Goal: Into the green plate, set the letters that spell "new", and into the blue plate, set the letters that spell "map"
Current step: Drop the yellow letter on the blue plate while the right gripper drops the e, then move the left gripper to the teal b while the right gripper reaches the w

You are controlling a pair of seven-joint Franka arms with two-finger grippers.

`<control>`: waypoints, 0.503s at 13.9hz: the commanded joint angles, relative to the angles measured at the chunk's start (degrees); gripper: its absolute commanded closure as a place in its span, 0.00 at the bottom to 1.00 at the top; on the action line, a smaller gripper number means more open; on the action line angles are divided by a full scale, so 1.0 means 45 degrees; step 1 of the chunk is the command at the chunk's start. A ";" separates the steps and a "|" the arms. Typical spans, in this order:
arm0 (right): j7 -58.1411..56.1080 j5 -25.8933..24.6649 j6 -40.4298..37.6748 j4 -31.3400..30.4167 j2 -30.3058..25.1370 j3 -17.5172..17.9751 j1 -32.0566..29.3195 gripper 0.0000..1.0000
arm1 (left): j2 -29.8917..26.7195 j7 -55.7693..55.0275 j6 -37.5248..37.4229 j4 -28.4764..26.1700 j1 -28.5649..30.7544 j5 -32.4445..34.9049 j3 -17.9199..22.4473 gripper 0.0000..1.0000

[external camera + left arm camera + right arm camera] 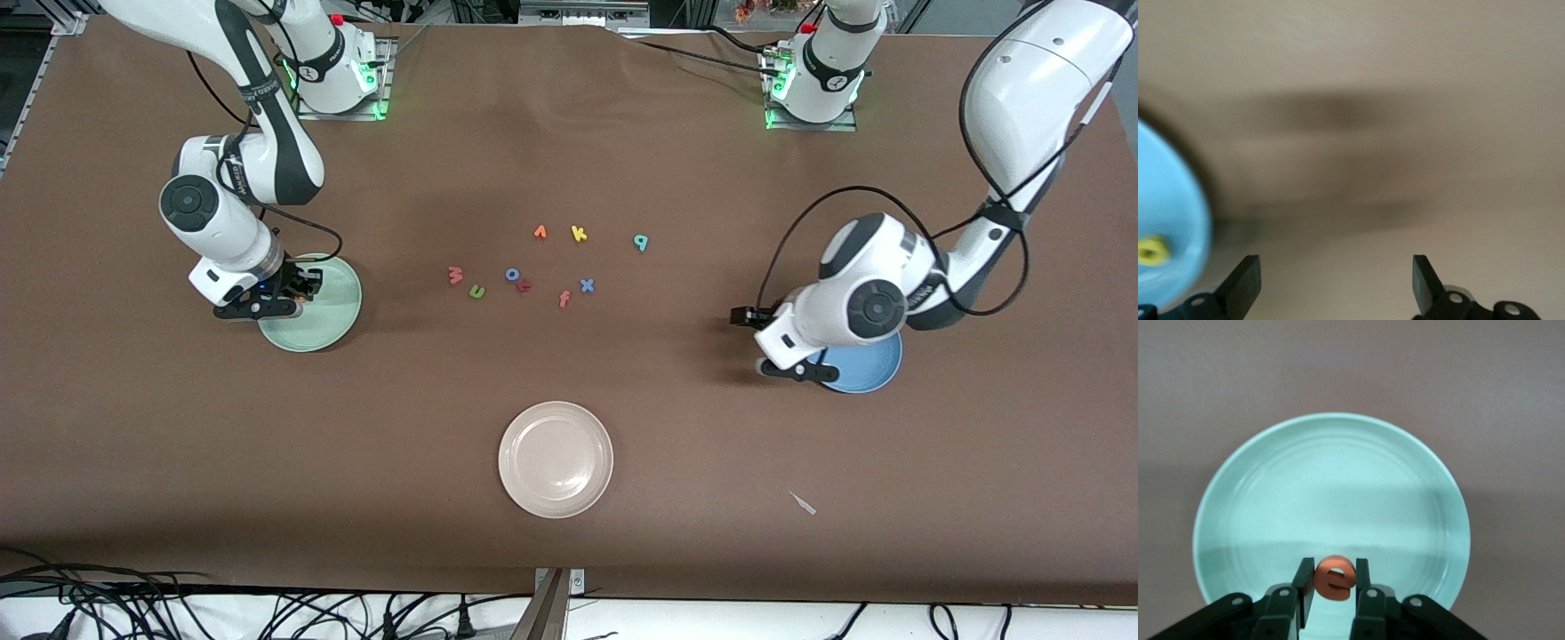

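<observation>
where letters (533, 267) lie, cream plate (556, 460) nearer

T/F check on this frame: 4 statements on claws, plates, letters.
1. The right claw grips the orange "e" over the green plate. True.
2. The left claw is shut. False: it is open and holds nothing.
3. A yellow letter lies in the blue plate. True.
4. The cream-white plate holds the red-pink "w". False: the "w" lies on the table.
</observation>
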 commanded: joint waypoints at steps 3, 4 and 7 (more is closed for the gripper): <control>-0.0120 -0.0085 0.0526 -0.0429 -0.0218 -0.0199 0.0058 0.37 | -0.1178 -0.3587 0.2168 -0.2281 -0.1030 0.0767 -0.0567 0.00; 0.0016 -0.0065 0.0506 -0.0429 -0.0237 -0.0160 0.0058 0.37 | -0.1100 -0.4466 0.2169 -0.2301 -0.1558 0.1255 -0.0548 0.00; 0.1300 -0.0065 0.0506 -0.0370 -0.0257 0.0500 0.0097 0.36 | -0.0691 -0.6792 0.2479 -0.2301 -0.3024 0.2604 -0.0470 0.00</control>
